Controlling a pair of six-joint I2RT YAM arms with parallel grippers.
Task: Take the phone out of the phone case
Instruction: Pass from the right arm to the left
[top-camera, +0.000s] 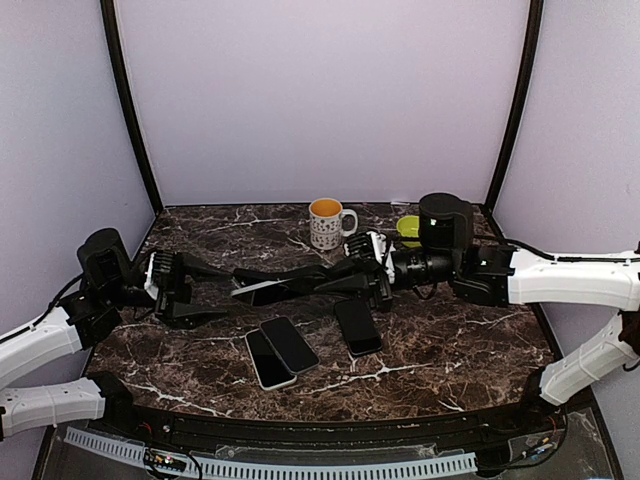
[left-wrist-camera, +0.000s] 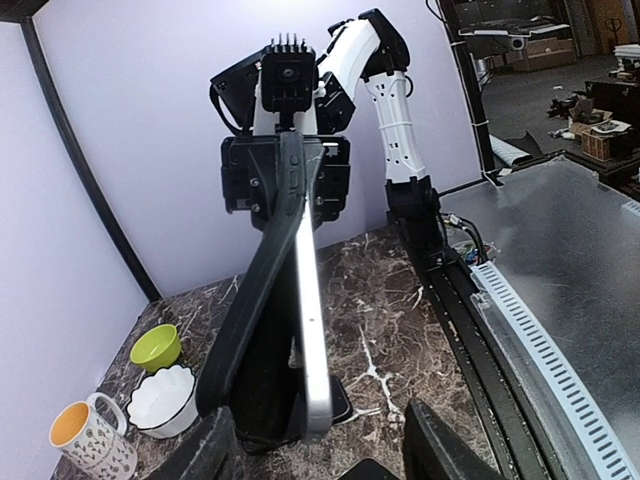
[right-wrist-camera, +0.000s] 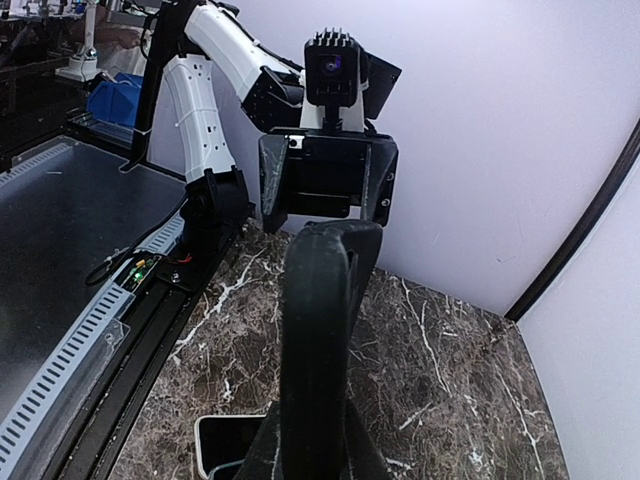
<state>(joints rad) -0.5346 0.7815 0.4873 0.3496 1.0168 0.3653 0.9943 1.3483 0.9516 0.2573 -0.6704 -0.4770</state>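
**Item 1, 9 o'clock.** Left hand (top-camera: 205, 292). The fingers are spread and stand to either side of the near end of the phone, with a gap showing on both sides in its wrist view. It holds nothing.

**Item 2, centre, held above the surface (top-camera: 450, 340).** Phone (left-wrist-camera: 312, 340), silver-edged, still partly seated in the black phone case (left-wrist-camera: 250, 320). The case splays away from the phone at the end nearer the left hand. The two meet again at the right-hand end (roughly half peeled, by my reading).

**Item 3, 6 o'clock of the centre.** Three loose handsets (top-camera: 290, 343) lie flat on the surface, two of them side by side. They are no part of this step.

**Item 4, 12 to 1 o'clock.** Mug (top-camera: 328, 223), white bowl (left-wrist-camera: 165, 398) and green bowl (top-camera: 408, 228), all well apart from the work.

**Item 5, 3 o'clock.** Right hand (top-camera: 372, 272). It is pressed together on the far end of the phone case. I cannot tell whether the phone's edge is pinched with it.

**Step in hand.** Separation, part done.

**Next move calls for.** The left hand should close on the freed phone end alone, not the case lip. It should then draw the phone toward 9 o'clock while the right hand anchors the case (a slip here would drop the phone onto the surface).
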